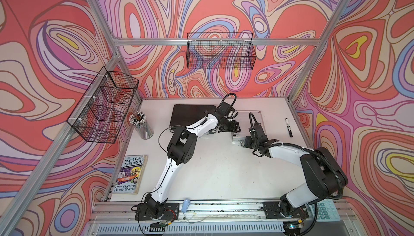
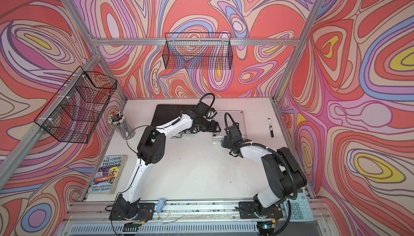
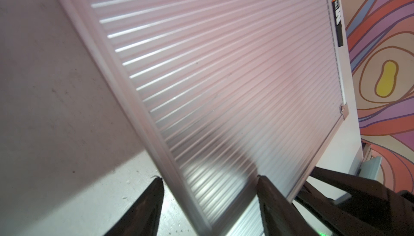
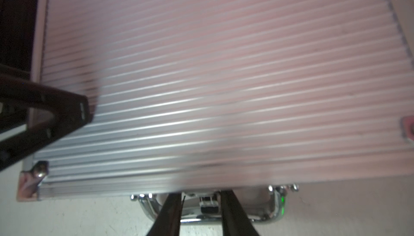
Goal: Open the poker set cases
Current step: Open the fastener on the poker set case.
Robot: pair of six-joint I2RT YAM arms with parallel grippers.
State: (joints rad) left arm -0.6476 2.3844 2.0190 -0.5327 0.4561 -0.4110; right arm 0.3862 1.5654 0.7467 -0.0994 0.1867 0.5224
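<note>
**Item 1. Black case** (image 1: 188,116): wide and textured. It lay flat with its lid down at the back of the table (image 1: 212,179), left of centre. The left arm crossed above its near right corner.

**Item 2. Silver case** (image 1: 244,120): smaller, of ribbed aluminium. It lay flat just beside the black case on that case's right, lid down. Its chrome handle (image 4: 276,210) faced the robot.

**Item 3. Left gripper** (image 3: 209,177): the jaws stood apart and held nothing. They straddled the silver case's left edge rail toward its front corner. One finger was above the bare table and the other over the ribbed lid.

**Item 4. Right gripper** (image 4: 201,199): it was set at the silver case's front edge, within the loop of the handle. The fingers stood on either side of the central latch (image 4: 208,204), with a narrow gap between them. The wrist view was blurred there, so whether the pads pressed on the latch could not be told.

**Item 5. Sundries:**
- A paperback book (image 1: 130,174) lay at the table's left edge.
- A cup of pencils (image 1: 141,123) stood left of the black case.
- A marker (image 1: 288,127) lay right of the silver case, apart from it.
- A calculator (image 1: 322,210) lay by the right arm's base.
</note>
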